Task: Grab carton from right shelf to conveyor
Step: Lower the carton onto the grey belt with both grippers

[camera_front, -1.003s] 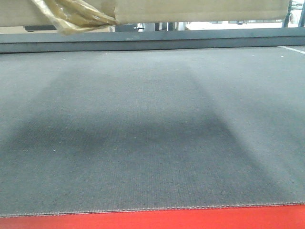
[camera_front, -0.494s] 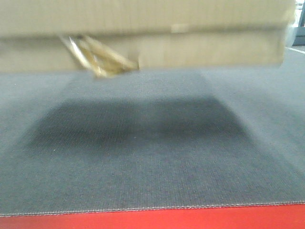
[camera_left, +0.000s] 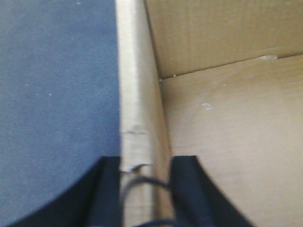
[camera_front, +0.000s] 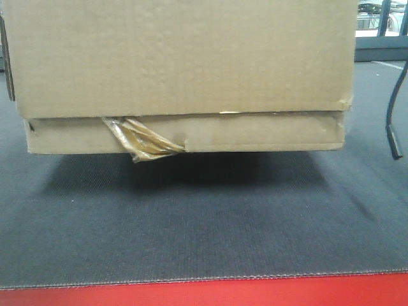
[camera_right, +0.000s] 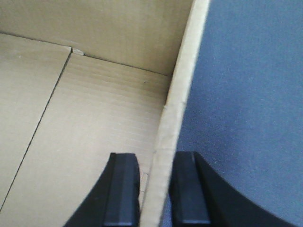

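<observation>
The brown open-top carton (camera_front: pixel 185 57) fills the upper front view, low over the dark conveyor belt (camera_front: pixel 204 223), with crumpled yellowish tape (camera_front: pixel 141 143) hanging from its bottom flap. It does not touch the belt. My left gripper (camera_left: pixel 144 163) is shut on the carton's left wall (camera_left: pixel 135 94), one finger inside and one outside. My right gripper (camera_right: pixel 156 161) is shut on the carton's right wall (camera_right: pixel 182 90) in the same way. The carton's inside (camera_right: pixel 94 118) looks empty.
A red strip (camera_front: pixel 204 293) runs along the belt's near edge. A black cable (camera_front: pixel 392 127) hangs to the right of the carton. Belt shows beside the carton in the left wrist view (camera_left: pixel 57 85) and the right wrist view (camera_right: pixel 251 94).
The carton has come down from the top edge of the front view to just above the belt, and its shadow has tightened beneath it.
</observation>
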Controlling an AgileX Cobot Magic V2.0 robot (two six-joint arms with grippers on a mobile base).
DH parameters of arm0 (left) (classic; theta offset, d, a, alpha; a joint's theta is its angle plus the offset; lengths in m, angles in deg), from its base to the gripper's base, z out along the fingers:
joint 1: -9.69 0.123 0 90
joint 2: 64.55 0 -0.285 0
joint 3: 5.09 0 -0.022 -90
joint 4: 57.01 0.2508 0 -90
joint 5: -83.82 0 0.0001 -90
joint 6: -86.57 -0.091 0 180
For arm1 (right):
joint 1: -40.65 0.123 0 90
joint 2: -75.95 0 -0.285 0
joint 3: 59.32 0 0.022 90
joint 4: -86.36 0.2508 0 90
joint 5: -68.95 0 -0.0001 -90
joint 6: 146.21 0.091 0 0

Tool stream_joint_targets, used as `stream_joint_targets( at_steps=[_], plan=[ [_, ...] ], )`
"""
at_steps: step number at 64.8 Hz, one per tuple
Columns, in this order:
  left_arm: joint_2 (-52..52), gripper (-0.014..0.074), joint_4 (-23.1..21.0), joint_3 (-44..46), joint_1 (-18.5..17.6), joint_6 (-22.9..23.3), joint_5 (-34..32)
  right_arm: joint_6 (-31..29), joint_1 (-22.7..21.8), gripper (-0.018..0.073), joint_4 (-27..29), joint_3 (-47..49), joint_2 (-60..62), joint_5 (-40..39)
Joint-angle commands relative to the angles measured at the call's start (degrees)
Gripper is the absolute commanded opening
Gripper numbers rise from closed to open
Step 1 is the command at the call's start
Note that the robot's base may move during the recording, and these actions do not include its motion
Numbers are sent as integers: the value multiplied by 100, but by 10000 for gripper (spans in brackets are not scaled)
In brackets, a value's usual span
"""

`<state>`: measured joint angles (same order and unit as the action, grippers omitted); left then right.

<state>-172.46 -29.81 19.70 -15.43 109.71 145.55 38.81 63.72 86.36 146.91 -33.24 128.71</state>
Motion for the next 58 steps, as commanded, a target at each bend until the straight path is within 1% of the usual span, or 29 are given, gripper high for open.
stream_joint_targets(
  at_steps=[1,2,4,9,11,14,25,34,39,42,46,49,51,54,58],
  plan=[
    [26,327,-430,36,-127,-13,-497,92,50,80,325,48,-6,-273],
    [26,367,-441,36,-127,-13,-497,92,50,140,325,48,-6,-273],
    [26,419,-459,36,-127,-13,-497,92,50,231,325,48,-6,-273],
    [26,546,-556,36,-127,-13,-497,92,50,491,325,48,-6,-261],
    [26,575,-584,36,-127,-13,-497,92,50,585,325,48,-6,-250],
    [49,617,-657,36,-127,-13,-497,92,50,570,325,48,3,-223],
    [173,608,-804,111,-127,-13,-404,92,25,570,275,234,58,-26],
    [570,608,-804,111,-127,-61,-382,92,-39,570,93,270,371,20],
    [852,608,-804,111,-52,-83,-382,103,-141,570,64,270,593,57],
    [1029,608,-804,99,24,-181,-377,103,-226,561,64,270,743,111],
    [1307,594,-804,-1,145,-234,-368,103,-371,510,54,212,967,157],
    [1499,566,-804,-119,278,-317,-382,103,-477,447,54,127,1133,168],
    [1664,527,-804,-277,378,-344,-411,103,-547,377,54,26,1249,168],
    [1936,437,-804,-518,531,-344,-520,103,-685,246,54,-158,1485,100],
    [2222,325,-804,-875,716,-344,-763,103,-812,116,42,-482,1763,-36]
  ],
)
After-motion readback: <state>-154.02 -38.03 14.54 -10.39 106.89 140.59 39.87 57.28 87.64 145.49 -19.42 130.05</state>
